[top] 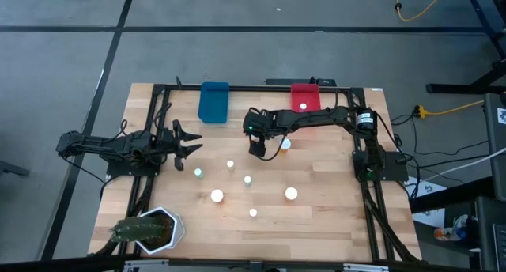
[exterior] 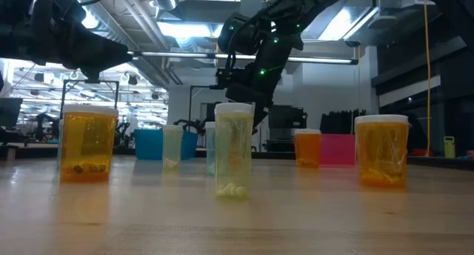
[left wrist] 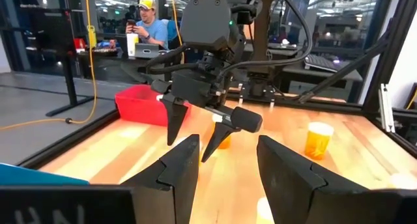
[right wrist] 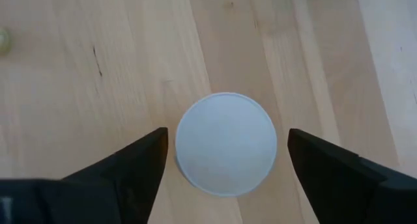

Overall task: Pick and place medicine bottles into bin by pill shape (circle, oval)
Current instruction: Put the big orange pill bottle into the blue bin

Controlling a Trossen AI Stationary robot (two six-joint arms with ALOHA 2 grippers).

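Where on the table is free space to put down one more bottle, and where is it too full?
Bare wood lies between the blue bin and the red bin, and along the front edge right of the potted plant. The middle is crowded: white-capped bottles stand scattered there, with the right gripper open above one and the left gripper open at its left.

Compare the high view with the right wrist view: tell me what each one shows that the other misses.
Only the high view shows the blue bin, the red bin, the potted plant, the left gripper and several scattered bottles. Only the right wrist view shows the right gripper open, its fingers apart on either side of one white bottle cap, not touching it. Both show the wooden table.
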